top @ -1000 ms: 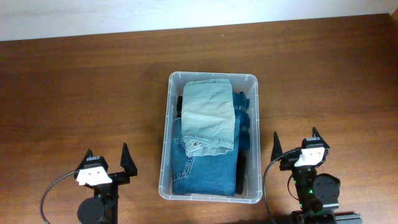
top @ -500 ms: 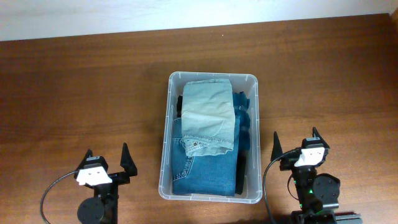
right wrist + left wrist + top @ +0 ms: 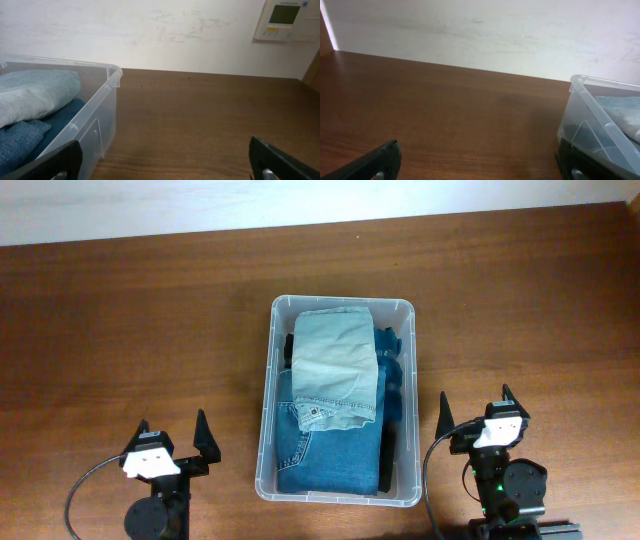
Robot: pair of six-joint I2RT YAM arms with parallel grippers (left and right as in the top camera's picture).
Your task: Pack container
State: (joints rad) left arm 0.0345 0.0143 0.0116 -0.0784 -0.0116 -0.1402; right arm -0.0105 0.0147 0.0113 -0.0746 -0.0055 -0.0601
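The clear plastic container (image 3: 268, 390) stands in the middle of the brown table, filled with folded blue jeans (image 3: 325, 450) and a paler folded denim piece (image 3: 335, 365) on top. Its corner shows at the right of the left wrist view (image 3: 590, 115) and at the left of the right wrist view (image 3: 95, 120). My left gripper (image 3: 172, 432) is open and empty above the table, left of the container's near end. My right gripper (image 3: 474, 410) is open and empty, right of the container's near end.
A pale wall (image 3: 165, 35) runs behind the table's far edge, with a white wall controller (image 3: 286, 20) at the right. Bare wooden tabletop (image 3: 130, 330) lies on both sides of the container.
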